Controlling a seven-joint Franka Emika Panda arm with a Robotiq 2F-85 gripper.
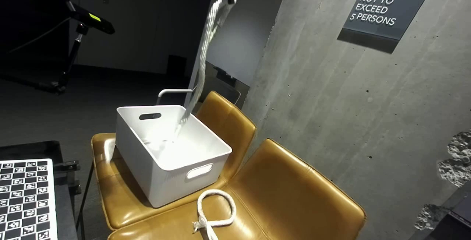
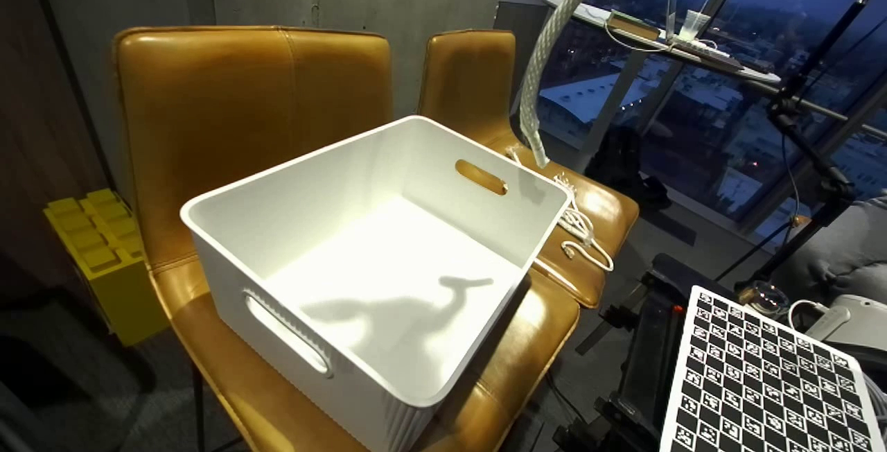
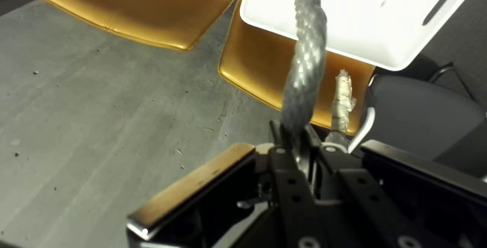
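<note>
Gripper [image 3: 293, 128]: one; jaws drawn close together, clamped on a rope [image 1: 203, 52]. Rope: pale, bent at the grip, hanging near a bin [image 1: 136, 162]; whether its lower end is over or beside it, cannot tell. Bin: white, upright on a tan chair [image 1: 232, 129]. Looped cord [image 1: 220, 223]: white, knotted, frayed at the knot, on the seat of the adjoining chair [image 1: 294, 192].

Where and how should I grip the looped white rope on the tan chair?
Probably pinch the looped white rope at its bend, from above: the loop lies uncovered on the tan chair, open inside, its bend opposite the frayed end. The gripper must first release its held rope.
</note>
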